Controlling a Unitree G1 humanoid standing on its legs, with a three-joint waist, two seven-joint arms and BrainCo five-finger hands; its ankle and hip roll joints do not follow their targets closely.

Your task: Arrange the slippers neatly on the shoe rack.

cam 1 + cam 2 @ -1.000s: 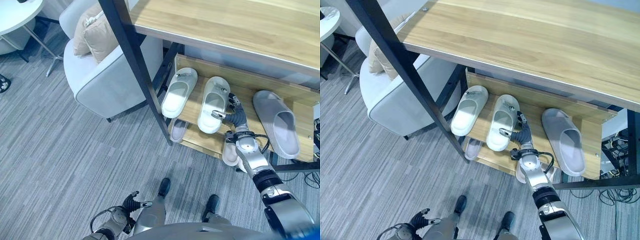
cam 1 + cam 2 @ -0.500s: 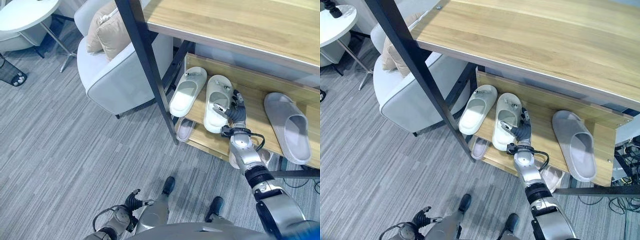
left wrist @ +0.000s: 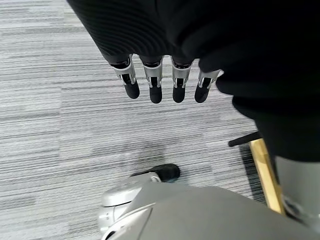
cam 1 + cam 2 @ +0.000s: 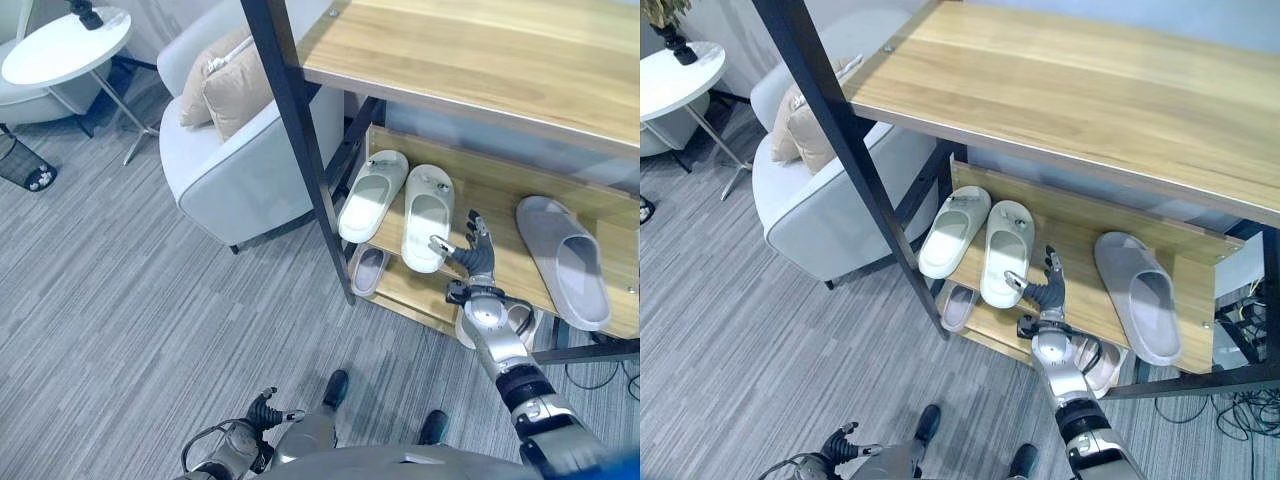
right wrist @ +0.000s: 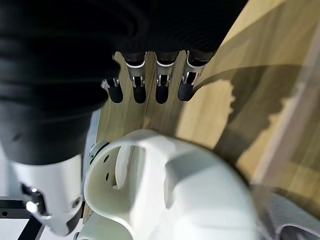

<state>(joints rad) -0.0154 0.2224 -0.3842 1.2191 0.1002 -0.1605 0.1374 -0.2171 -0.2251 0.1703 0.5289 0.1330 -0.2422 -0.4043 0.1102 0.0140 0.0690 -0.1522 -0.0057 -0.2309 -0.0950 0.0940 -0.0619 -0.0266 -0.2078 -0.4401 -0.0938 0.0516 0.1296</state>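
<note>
The right hand [image 4: 474,256] is held at the front edge of the shoe rack's middle shelf [image 4: 500,222], fingers spread and straight, holding nothing. Its thumb points toward the heel of the white slipper [image 4: 427,215] just beside it; contact between thumb and heel cannot be determined. In the right wrist view, the fingers [image 5: 161,91] extend straight over the wooden shelf, with a white slipper [image 5: 165,195] close beneath the palm.

A second white slipper [image 4: 372,194] lies directly beside the first, on its left; the two sit roughly parallel, heels toward the front edge. A grey slipper [image 4: 563,259] lies on the same shelf, well apart to the right. On the lower shelf, a small slipper [image 4: 367,270] is partly visible under the white pair.

The left hand [image 4: 262,411] hangs low over the grey carpet [image 4: 130,320], fingers relaxed and empty. An armchair [image 4: 245,150] with a beige cushion [image 4: 225,85] stands left of the rack.
</note>
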